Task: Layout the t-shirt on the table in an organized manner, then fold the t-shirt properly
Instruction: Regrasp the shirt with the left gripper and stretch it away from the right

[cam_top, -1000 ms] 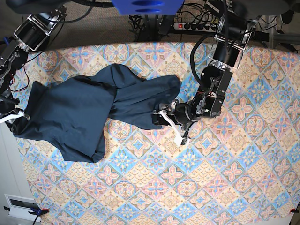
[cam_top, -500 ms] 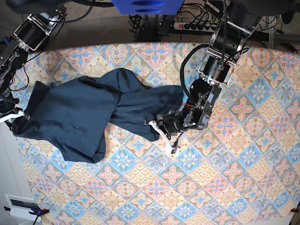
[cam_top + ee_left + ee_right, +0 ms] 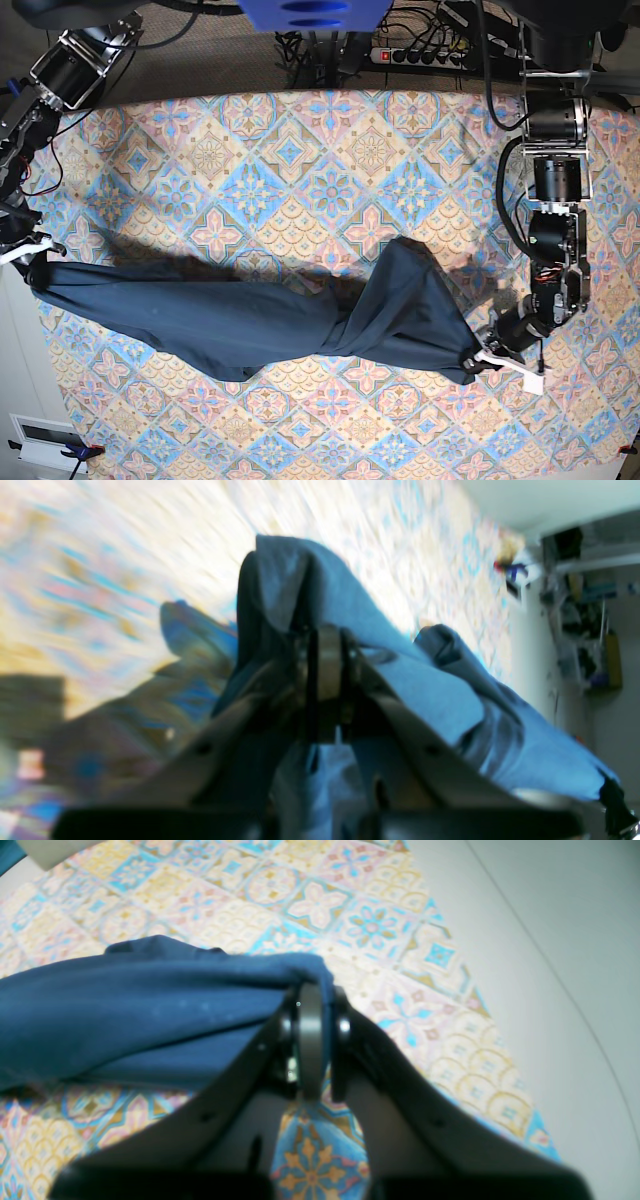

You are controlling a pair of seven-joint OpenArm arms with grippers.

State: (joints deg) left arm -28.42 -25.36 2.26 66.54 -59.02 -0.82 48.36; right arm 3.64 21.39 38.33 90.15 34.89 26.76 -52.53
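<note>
While both grippers pinch the t-shirt (image 3: 300, 315) — it spans the table (image 3: 300, 140).

Base view: you get even, bright overhead light; the worktop (image 3: 300, 180) pattern reads sharp, and the t-shirt (image 3: 300, 315) throws a soft shadow onto the cloth on its far side. Left wrist view: you see heavy motion blur, the worktop pattern beyond the t-shirt smeared into streaks and washed out to near white, with the near gripper parts dark and out of focus. Right wrist view: lighting is soft and even; tiles beside the t-shirt stay fairly crisp, while the near gripper body blurs.
</note>
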